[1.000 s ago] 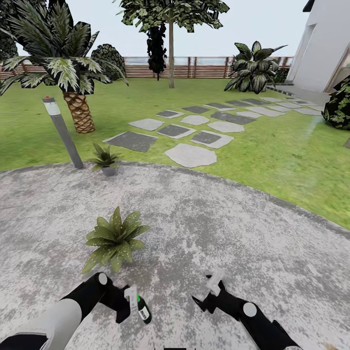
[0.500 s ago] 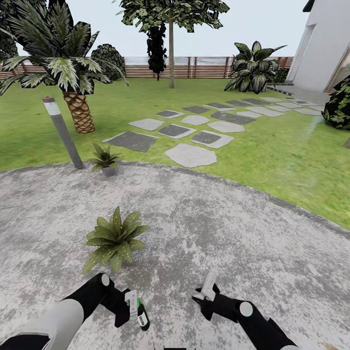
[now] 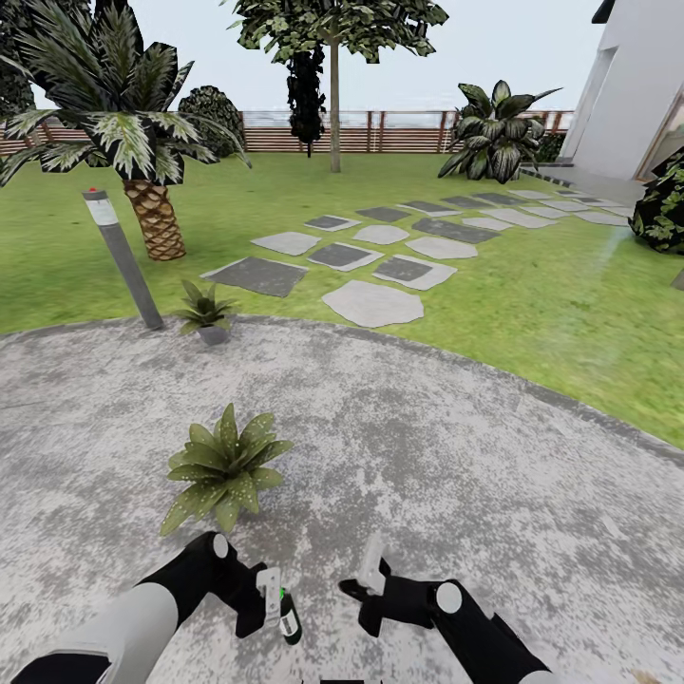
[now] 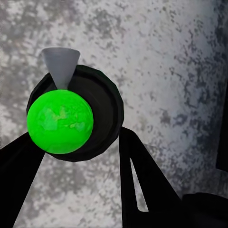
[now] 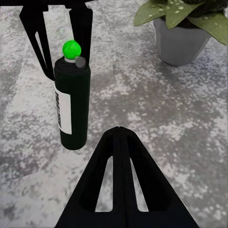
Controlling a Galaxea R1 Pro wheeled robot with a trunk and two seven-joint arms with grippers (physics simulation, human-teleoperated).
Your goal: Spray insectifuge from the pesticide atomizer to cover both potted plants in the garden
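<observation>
Left pincer (image 3: pixel 274 598) is closed around the pesticide atomizer (image 3: pixel 288 617), fingers (image 4: pixel 142 180) gripping the dark bottle, and the atomizer is held upright above the grey patio (image 3: pixel 456 456). Right pincer (image 3: pixel 366 581) sits just beside the atomizer on its other side, fingers (image 5: pixel 118 190) pressed together. Beyond the atomizer, the nearer potted plant (image 3: pixel 224 467) rests on the patio, the farther potted plant (image 3: pixel 206 310) at the patio's edge beside a grey lamp post (image 3: pixel 123 261).
</observation>
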